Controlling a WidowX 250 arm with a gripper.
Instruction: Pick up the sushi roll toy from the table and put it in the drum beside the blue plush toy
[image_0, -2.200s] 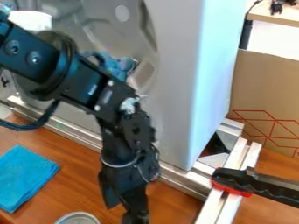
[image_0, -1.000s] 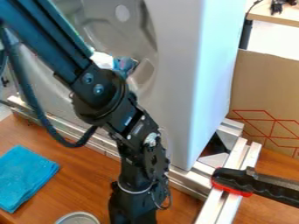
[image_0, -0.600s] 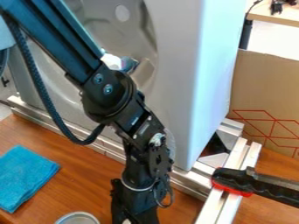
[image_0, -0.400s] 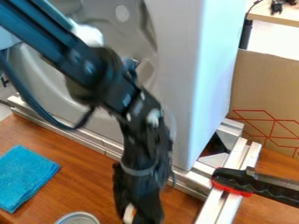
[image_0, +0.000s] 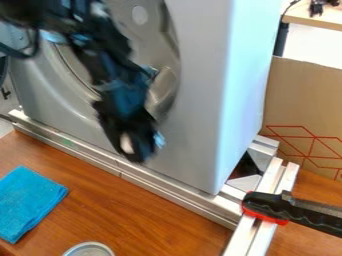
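Black gripper (image_0: 133, 154): risen to the washer's (image_0: 194, 95) front
Fingers (image_0: 142, 142): closed on a blue object (image_0: 127, 143)
Pickup: apparently made

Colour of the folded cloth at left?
Bright blue cloth; shows best in the current camera view.

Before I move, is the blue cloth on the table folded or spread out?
Folded: the blue cloth lies on the wooden table as a compact, straight-sided pad with layers at its edge.

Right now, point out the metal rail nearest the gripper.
The long rail along the grey machine's front; the rail under the black handle is farther off.
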